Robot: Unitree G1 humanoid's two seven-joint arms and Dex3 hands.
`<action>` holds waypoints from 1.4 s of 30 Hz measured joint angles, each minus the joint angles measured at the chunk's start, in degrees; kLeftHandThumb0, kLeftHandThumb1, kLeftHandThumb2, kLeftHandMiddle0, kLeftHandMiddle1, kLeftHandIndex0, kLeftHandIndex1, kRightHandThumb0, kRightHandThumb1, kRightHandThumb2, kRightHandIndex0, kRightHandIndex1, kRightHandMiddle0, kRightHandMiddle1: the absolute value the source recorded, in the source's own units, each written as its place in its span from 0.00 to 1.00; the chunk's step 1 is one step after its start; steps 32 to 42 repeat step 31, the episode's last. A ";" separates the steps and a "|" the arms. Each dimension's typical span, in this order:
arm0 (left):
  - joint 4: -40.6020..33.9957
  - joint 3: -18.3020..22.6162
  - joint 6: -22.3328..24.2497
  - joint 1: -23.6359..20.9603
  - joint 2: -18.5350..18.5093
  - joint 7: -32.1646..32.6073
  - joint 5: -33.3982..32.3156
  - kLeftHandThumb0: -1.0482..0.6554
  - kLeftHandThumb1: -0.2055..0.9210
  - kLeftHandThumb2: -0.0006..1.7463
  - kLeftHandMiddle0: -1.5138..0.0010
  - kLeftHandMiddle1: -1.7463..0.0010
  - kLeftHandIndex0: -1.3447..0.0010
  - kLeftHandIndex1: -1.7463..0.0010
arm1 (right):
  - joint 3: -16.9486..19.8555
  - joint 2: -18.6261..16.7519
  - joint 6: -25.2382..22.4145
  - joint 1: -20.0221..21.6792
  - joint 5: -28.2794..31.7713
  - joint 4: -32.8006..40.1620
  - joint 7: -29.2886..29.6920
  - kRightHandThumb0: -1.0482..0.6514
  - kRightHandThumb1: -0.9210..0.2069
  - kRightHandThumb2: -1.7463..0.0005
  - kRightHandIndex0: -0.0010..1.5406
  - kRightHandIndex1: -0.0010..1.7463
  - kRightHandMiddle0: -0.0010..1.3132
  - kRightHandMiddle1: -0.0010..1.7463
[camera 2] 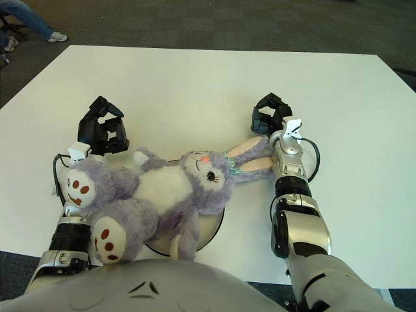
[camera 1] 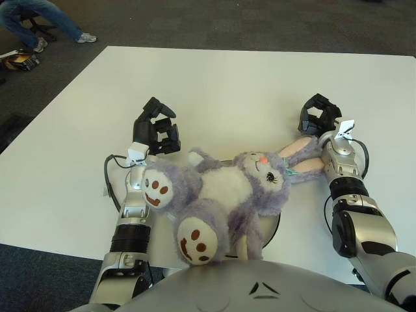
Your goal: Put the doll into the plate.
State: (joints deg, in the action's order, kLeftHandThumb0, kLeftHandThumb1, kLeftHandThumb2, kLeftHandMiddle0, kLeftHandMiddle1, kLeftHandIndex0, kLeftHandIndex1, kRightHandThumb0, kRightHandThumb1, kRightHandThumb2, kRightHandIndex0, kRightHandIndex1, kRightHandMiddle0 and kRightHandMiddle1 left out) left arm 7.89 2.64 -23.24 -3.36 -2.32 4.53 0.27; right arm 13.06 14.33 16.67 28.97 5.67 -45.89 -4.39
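1. Purple-and-white plush rabbit doll lies on its back across the near part of the white square table, close in front of the robot's grey torso.
2. Its body and head cover most of a round, pale plate; only the plate's dark-edged rim shows, at the doll's right side and below it.
3. The doll's head points toward the robot's right, and its pink-lined ears reach off the plate to just beside the right forearm.
4. Its two feet, with brown paw pads, stick out toward the robot's left; one foot overlaps the left forearm, the other sits at the table's near edge.
5. The left hand shows above the doll's feet, its black fingers curled inward and grasping nothing.
6. The right hand shows just past the ear tips, its fingers likewise curled and holding nothing.
7. Neither hand grips the doll.
8. A seated person's legs show on the dark carpet beyond the table's far left corner.
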 measured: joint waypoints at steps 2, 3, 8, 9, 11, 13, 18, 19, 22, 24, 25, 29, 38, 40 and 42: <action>0.07 0.01 -0.02 0.00 0.00 0.00 0.00 0.35 0.52 0.71 0.16 0.00 0.58 0.00 | -0.24 -0.13 -0.21 -0.30 -0.05 0.61 0.25 0.31 0.62 0.18 0.82 1.00 0.52 1.00; 0.11 0.02 -0.03 0.00 0.00 0.00 0.00 0.35 0.52 0.71 0.16 0.00 0.58 0.00 | -0.41 -0.15 -0.37 -0.42 -0.09 0.92 0.37 0.31 0.62 0.18 0.82 1.00 0.52 1.00; 0.32 0.08 -0.48 -0.02 0.00 -0.01 -0.07 0.35 0.52 0.71 0.16 0.00 0.58 0.00 | -1.04 -0.20 -0.77 -0.92 -0.43 1.99 0.89 0.32 0.61 0.19 0.81 1.00 0.52 1.00; 0.35 0.10 -0.62 -0.03 -0.01 -0.03 -0.09 0.35 0.52 0.71 0.16 0.00 0.58 0.00 | -1.10 -0.21 -0.90 -0.99 -0.47 2.17 0.95 0.32 0.61 0.19 0.81 1.00 0.52 1.00; 0.39 0.16 -0.77 -0.03 0.00 -0.03 -0.11 0.35 0.52 0.71 0.16 0.00 0.58 0.00 | -1.25 -0.21 -1.27 -1.12 -0.53 2.60 1.11 0.32 0.61 0.19 0.81 1.00 0.52 1.00; 0.43 0.19 -0.91 -0.04 0.00 -0.04 -0.11 0.35 0.52 0.70 0.16 0.00 0.58 0.00 | -1.38 -0.21 -1.51 -1.26 -0.54 2.95 1.18 0.32 0.61 0.19 0.81 1.00 0.52 1.00; 0.61 0.23 -1.19 -0.11 0.00 -0.04 -0.10 0.35 0.53 0.70 0.16 0.00 0.59 0.00 | -1.61 -0.21 -1.82 -1.49 -0.56 3.51 1.34 0.32 0.61 0.19 0.81 1.00 0.52 1.00; 0.68 0.24 -1.25 -0.14 0.00 -0.04 -0.10 0.35 0.53 0.70 0.16 0.00 0.59 0.00 | -1.67 -0.21 -1.87 -1.55 -0.56 3.64 1.37 0.32 0.61 0.19 0.81 1.00 0.52 1.00; 0.96 0.26 -1.46 -0.26 0.00 -0.03 -0.08 0.35 0.53 0.70 0.16 0.00 0.59 0.00 | -1.82 -0.24 -1.90 -1.84 -0.56 4.07 1.38 0.32 0.60 0.19 0.81 1.00 0.51 1.00; 1.08 0.28 -1.53 -0.31 0.00 -0.03 -0.08 0.35 0.53 0.70 0.16 0.00 0.59 0.00 | -1.87 -0.25 -1.90 -1.95 -0.56 4.23 1.38 0.32 0.60 0.20 0.81 1.00 0.51 1.00; 1.12 0.29 -1.57 -0.34 0.00 -0.03 -0.08 0.35 0.53 0.70 0.15 0.00 0.59 0.00 | -1.90 -0.25 -1.90 -1.99 -0.56 4.28 1.37 0.32 0.60 0.20 0.81 1.00 0.51 1.00; 1.25 0.34 -1.67 -0.41 -0.01 -0.03 -0.08 0.35 0.54 0.69 0.16 0.00 0.59 0.00 | -1.94 -0.25 -1.91 -2.05 -0.52 4.34 1.31 0.32 0.60 0.20 0.81 1.00 0.51 1.00; 1.28 0.36 -1.78 -0.44 -0.01 -0.04 -0.09 0.35 0.54 0.69 0.16 0.00 0.59 0.00 | -1.95 -0.25 -1.90 -2.06 -0.51 4.35 1.30 0.32 0.60 0.20 0.81 1.00 0.51 1.00; 1.28 0.36 -1.78 -0.44 -0.01 -0.04 -0.09 0.35 0.54 0.69 0.16 0.00 0.59 0.00 | -1.95 -0.25 -1.90 -2.06 -0.51 4.35 1.30 0.32 0.60 0.20 0.81 1.00 0.51 1.00; 1.28 0.36 -1.78 -0.44 -0.01 -0.04 -0.09 0.35 0.54 0.69 0.16 0.00 0.59 0.00 | -1.95 -0.25 -1.90 -2.06 -0.51 4.35 1.30 0.32 0.60 0.20 0.81 1.00 0.51 1.00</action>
